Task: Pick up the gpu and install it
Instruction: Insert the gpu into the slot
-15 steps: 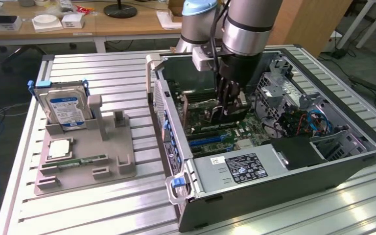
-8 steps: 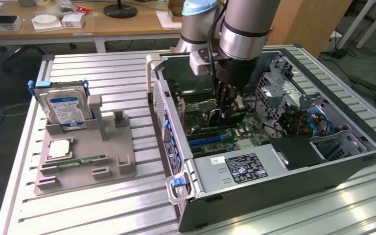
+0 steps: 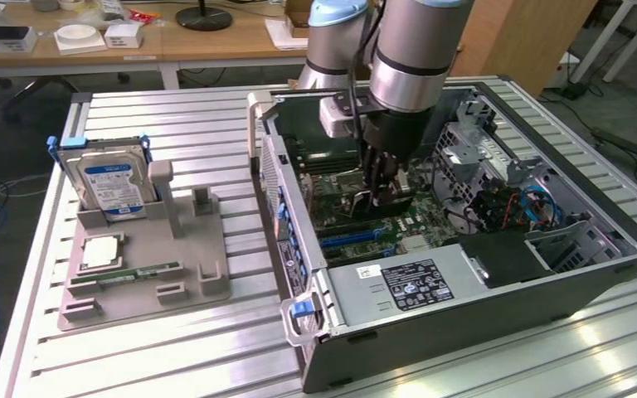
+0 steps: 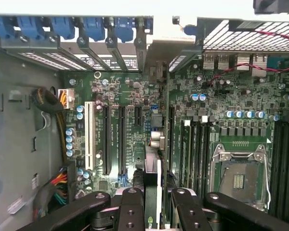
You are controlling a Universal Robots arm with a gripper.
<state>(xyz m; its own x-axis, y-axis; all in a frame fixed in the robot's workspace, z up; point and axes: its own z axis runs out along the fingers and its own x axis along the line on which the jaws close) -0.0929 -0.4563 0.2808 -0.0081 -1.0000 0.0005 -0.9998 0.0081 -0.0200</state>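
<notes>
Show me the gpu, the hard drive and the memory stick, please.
gpu (image 4: 151, 202), wrist view, on its thin edge facing the camera.
hard drive (image 3: 109, 182), exterior view, on its blue label.
memory stick (image 3: 142, 271), exterior view, mid-length on the green strip.

A robotics lab or workshop: a robot arm (image 3: 407, 58) reaches over a desk (image 3: 163, 356) of aluminium slats. The desk carries an open PC case (image 3: 496, 298) with a bare motherboard (image 4: 135, 96), and a grey fixture (image 3: 186, 274) holding a hard drive (image 3: 114, 182). Behind stand wooden desks (image 3: 219, 41) with boxes; cables (image 3: 629, 141) trail on the floor.
</notes>
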